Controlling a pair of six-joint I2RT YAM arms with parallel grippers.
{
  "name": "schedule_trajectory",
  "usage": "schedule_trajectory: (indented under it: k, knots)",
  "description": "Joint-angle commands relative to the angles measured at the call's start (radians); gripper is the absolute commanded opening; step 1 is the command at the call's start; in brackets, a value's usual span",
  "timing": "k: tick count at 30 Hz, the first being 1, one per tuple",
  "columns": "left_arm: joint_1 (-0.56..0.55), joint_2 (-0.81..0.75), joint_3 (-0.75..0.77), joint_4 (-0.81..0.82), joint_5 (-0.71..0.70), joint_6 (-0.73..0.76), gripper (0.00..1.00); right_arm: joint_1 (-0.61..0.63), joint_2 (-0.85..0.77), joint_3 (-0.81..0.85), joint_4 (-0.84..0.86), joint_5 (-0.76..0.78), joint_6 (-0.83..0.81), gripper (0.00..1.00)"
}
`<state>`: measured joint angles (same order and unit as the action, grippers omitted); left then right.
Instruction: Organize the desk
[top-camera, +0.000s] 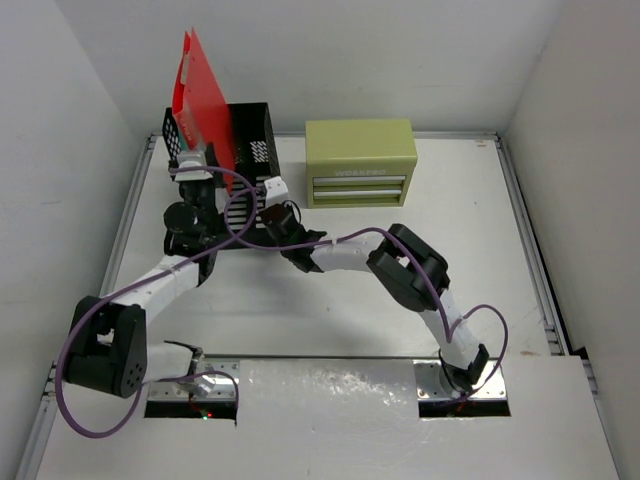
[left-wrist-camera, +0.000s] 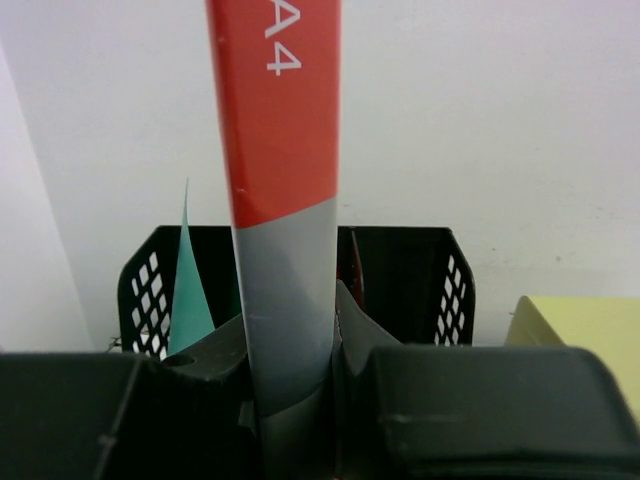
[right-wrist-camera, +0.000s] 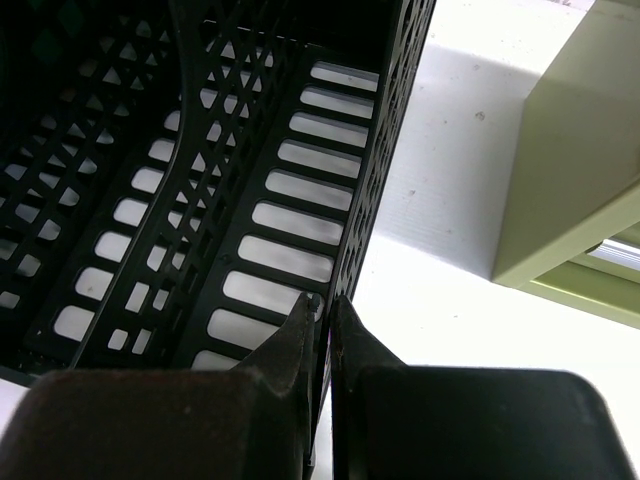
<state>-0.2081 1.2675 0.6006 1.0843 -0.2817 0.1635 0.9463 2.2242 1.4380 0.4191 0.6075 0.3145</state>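
Note:
The white desk (top-camera: 400, 300) carries a black mesh file rack (top-camera: 250, 135) at the back left. My left gripper (top-camera: 192, 165) is shut on a red and grey A4 folder (left-wrist-camera: 285, 200) and holds it upright above the rack (left-wrist-camera: 420, 290); the folder shows red in the top view (top-camera: 205, 95). A green sheet (left-wrist-camera: 188, 290) stands in the rack. My right gripper (right-wrist-camera: 323, 312) is shut on the rack's right side wall (right-wrist-camera: 385, 150), one finger inside, one outside; it also shows in the top view (top-camera: 270, 195).
An olive-green drawer box (top-camera: 360, 162) stands right of the rack at the back, and shows in the right wrist view (right-wrist-camera: 570, 170). White walls close in the desk on the left, back and right. Purple cables loop over both arms.

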Motion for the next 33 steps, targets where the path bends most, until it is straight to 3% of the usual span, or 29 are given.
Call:
schedule_trajectory:
  k: [1,9,15,27,33]
  knots:
    - [0.021,0.026,-0.059,-0.208,-0.03,-0.028,0.0,0.032,-0.069,-0.03,-0.036,-0.058,-0.02,0.0]
    - [0.021,-0.055,-0.027,-0.38,-0.047,-0.03,0.0,0.028,-0.067,-0.037,-0.029,-0.051,-0.017,0.0]
    - [0.021,-0.12,-0.036,-0.385,0.006,-0.001,0.0,0.017,-0.064,-0.042,-0.031,-0.055,0.004,0.0]
    - [0.021,0.067,-0.028,-0.261,0.024,-0.039,0.0,0.011,-0.06,-0.051,-0.008,-0.144,0.008,0.0]
    - [0.024,0.076,-0.044,-0.291,0.004,-0.047,0.0,0.006,-0.067,-0.064,0.003,-0.161,0.009,0.0]
